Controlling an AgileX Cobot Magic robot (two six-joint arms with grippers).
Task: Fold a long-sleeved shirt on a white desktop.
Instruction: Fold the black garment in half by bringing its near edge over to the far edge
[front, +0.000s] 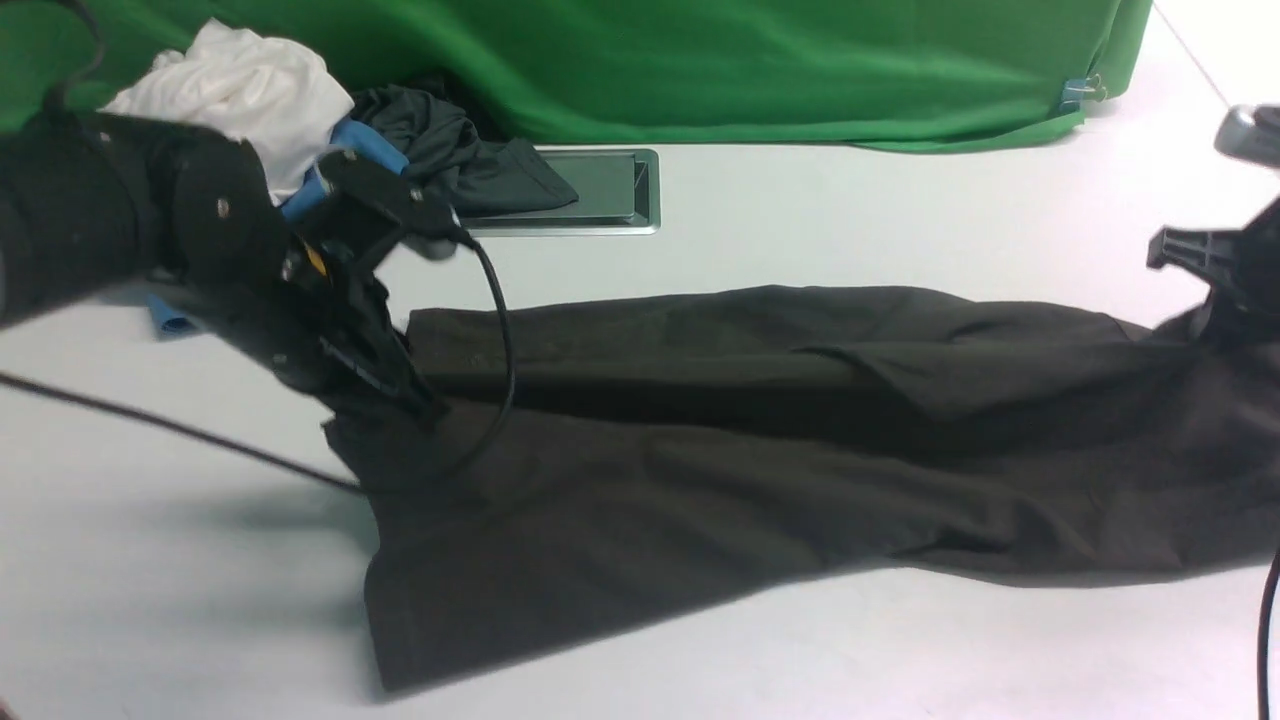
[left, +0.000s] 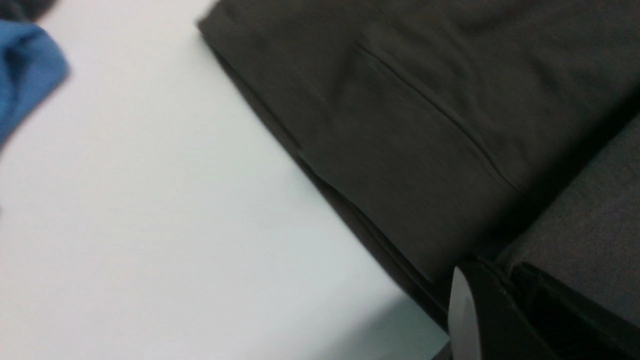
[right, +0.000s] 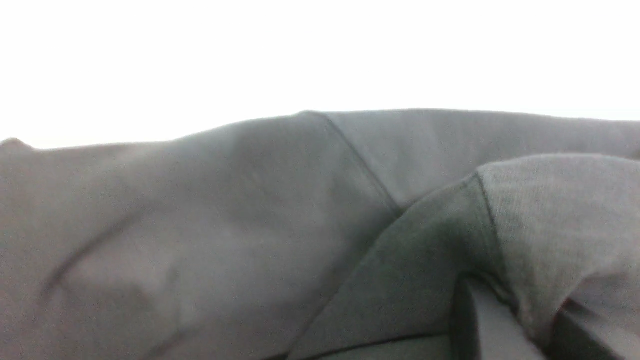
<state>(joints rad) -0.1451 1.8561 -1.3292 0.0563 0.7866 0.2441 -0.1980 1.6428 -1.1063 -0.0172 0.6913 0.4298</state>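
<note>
My left claw (front: 400, 385) and right claw (front: 1225, 300) each pinch the dark brownish-black cotton shirt (front: 760, 430), probably to stretch it flat for folding on the white bench (front: 850, 210).

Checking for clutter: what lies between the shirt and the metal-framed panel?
Only bare white desktop between shirt and panel, in the front view.

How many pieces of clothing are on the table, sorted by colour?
Dark brownish-black: 1, the long-sleeved shirt spread across the white desktop
Dark grey: 1, the crumpled garment at the back
White: 1, the bunched garment
Blue: 1, the garment partly hidden behind the left arm
Total: 4
</note>
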